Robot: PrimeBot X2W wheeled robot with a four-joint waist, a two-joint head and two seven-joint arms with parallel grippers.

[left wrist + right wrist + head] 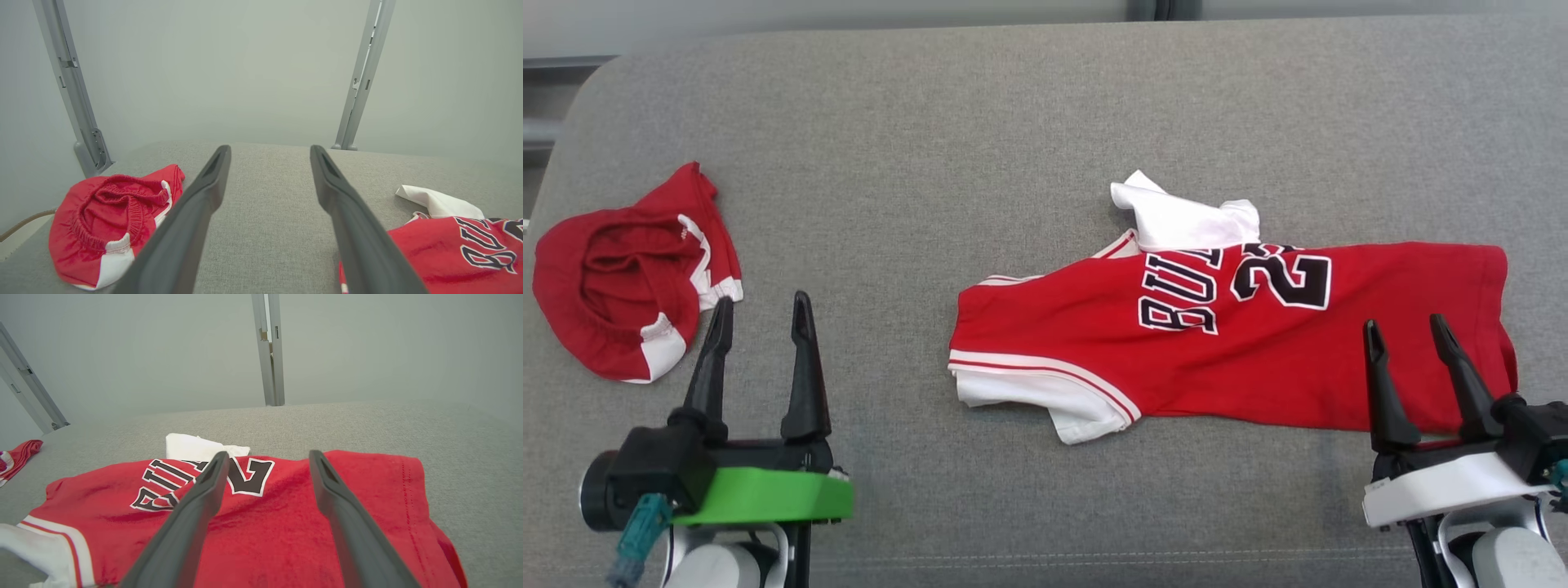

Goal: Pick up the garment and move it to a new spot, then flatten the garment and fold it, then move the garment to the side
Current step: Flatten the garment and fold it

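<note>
The garment [1233,335] is a red jersey with white sleeves and black lettering, folded lengthwise into a long band right of centre on the grey cushion; it also fills the lower right wrist view [286,522] and the left wrist view's lower right corner [449,257]. My right gripper [1406,327] stands open over the jersey's right end, fingers [196,514] spread above the red cloth with nothing between them. My left gripper [761,306] is open at the lower left, over bare cushion left of the jersey, its fingers [192,216] apart and empty.
Crumpled red shorts [629,278] with white trim lie at the cushion's left edge, just left of my left gripper, seen too in the left wrist view [110,220]. The grey cushion [1029,114] has bare fabric behind. Grey metal posts [363,73] and a wall stand behind.
</note>
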